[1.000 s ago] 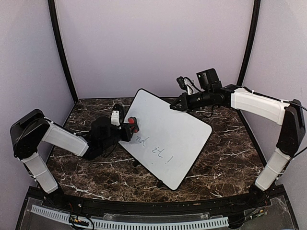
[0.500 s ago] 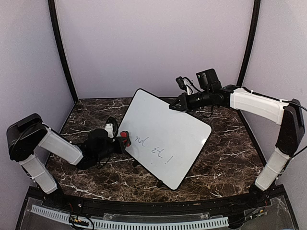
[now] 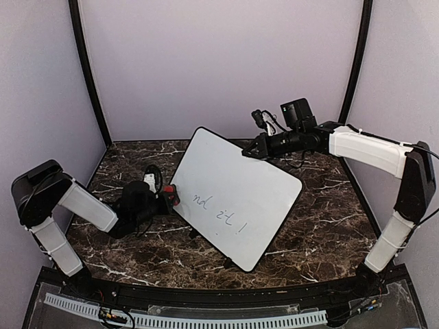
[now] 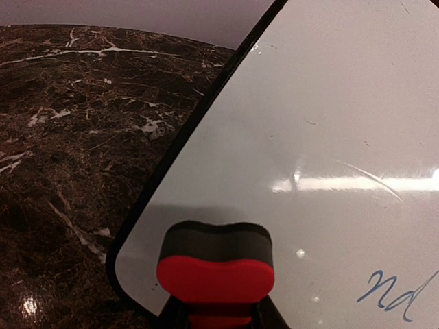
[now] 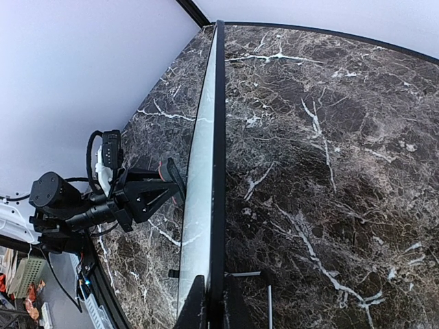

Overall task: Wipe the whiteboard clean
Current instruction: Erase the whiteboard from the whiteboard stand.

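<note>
The whiteboard [image 3: 236,195] stands tilted on the marble table, white with a thin black rim, with blue handwriting [image 3: 218,214] on its lower half. My right gripper [image 3: 248,153] is shut on its top edge, seen edge-on between the fingers in the right wrist view [image 5: 211,301]. My left gripper [image 3: 169,197] is shut on a red eraser with a black pad [image 4: 215,264], at the board's lower left corner [image 4: 137,274]. The writing [image 4: 394,295] lies to the eraser's right.
Dark marble tabletop [image 3: 116,164] under everything, enclosed by pale walls and black corner posts [image 3: 88,75]. The board's small black feet [image 3: 228,262] rest near the front. A cable rail [image 3: 206,319] runs along the near edge.
My left gripper with the eraser has slid down and to the left, from the board's face to its lower left edge. The right arm and the board stay put.
</note>
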Action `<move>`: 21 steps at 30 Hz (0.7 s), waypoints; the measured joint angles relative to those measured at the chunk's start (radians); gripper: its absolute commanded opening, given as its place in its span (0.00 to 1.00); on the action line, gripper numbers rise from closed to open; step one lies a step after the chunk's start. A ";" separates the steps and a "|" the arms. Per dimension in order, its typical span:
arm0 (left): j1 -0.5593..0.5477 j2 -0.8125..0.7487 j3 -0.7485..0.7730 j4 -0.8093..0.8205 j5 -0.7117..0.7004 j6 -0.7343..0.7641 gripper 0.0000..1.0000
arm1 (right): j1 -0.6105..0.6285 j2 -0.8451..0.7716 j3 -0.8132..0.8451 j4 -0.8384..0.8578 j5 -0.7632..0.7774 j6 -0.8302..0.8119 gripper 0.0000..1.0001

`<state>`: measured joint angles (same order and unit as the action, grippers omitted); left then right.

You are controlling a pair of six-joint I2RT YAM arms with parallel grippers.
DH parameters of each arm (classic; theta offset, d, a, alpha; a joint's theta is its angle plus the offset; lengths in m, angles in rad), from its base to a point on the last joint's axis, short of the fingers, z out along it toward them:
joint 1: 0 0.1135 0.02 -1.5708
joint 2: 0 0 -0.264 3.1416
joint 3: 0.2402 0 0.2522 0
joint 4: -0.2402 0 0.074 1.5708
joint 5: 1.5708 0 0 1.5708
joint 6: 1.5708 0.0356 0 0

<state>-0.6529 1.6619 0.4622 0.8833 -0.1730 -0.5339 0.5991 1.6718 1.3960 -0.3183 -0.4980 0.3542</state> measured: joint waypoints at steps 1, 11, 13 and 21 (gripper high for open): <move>-0.005 0.001 -0.001 0.010 0.005 0.013 0.00 | 0.000 0.000 0.000 0.000 0.000 0.000 0.00; -0.109 0.002 -0.002 0.105 0.067 0.108 0.00 | 0.000 0.006 0.008 -0.004 -0.003 0.000 0.00; -0.123 0.006 -0.002 0.122 0.082 0.116 0.00 | 0.000 0.009 0.013 -0.008 -0.003 0.000 0.00; -0.131 0.011 0.011 0.126 0.097 0.137 0.00 | 0.000 0.012 0.018 -0.013 -0.002 -0.001 0.00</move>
<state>-0.7841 1.6726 0.4736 1.0088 -0.0765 -0.3969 0.5987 1.6840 1.4139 -0.3309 -0.4999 0.3534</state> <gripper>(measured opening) 0.239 0.040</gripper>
